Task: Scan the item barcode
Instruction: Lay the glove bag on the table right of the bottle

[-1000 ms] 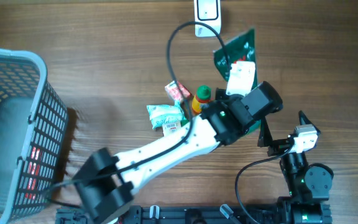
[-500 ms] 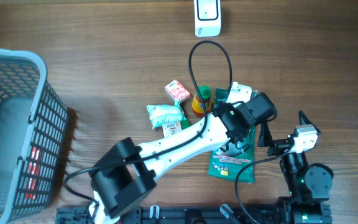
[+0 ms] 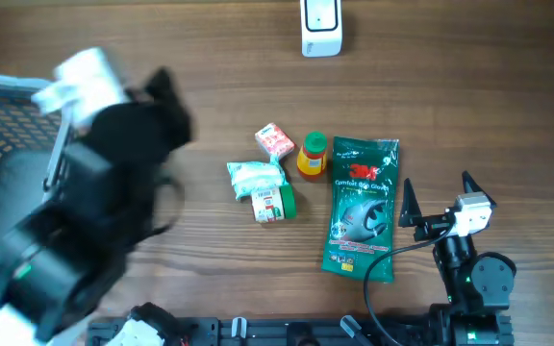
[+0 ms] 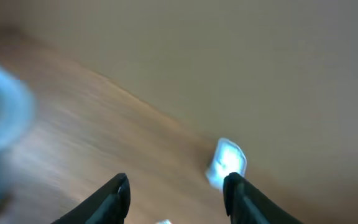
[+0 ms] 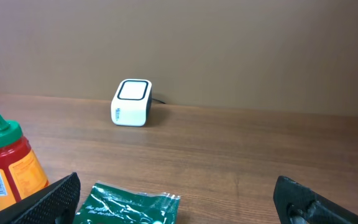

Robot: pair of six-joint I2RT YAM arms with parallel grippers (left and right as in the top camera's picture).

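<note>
Though blurred, left gripper (image 4: 176, 183) partly spread and empty, right gripper (image 5: 176, 186) spread wide, touching nothing.

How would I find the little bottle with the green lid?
Find the white scanner at the far edge of the wooden table, then look nearer, to the cluster mid-table. The bottle stands beside the far left corner of the big green packet. It alone is round, orange-red, with a green cap.
</note>
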